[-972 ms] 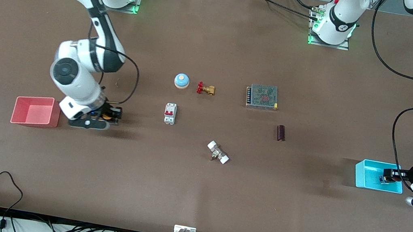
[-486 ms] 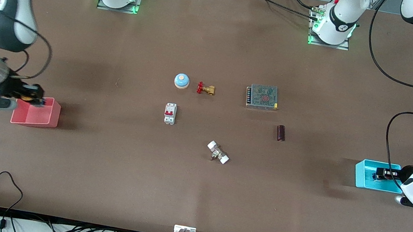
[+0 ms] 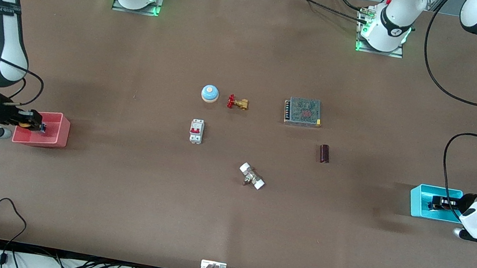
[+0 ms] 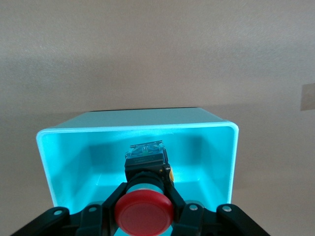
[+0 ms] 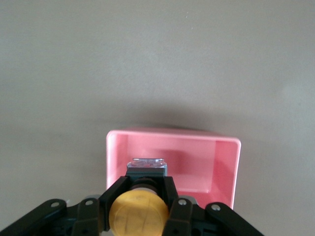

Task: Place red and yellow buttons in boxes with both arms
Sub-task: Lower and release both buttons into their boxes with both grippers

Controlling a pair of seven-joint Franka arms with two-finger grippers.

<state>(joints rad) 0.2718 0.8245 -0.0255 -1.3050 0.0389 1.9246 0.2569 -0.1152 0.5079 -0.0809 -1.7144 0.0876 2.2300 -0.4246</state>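
Front view: left hand [image 3: 438, 202] clamps red button [image 4: 143, 215]; right hand [image 3: 34, 122] yellow button [image 5: 138, 214].

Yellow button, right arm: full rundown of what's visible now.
The yellow button has a round, matte orange-yellow mushroom cap on a small black body ending in a clear, glossy terminal block. The right hand is shut on it, black fingers clamped on either side of the body just under the cap. It is held upright, cap toward the wrist, over the pink box at the right arm's end of the table, not yet released. Nothing else touches it.
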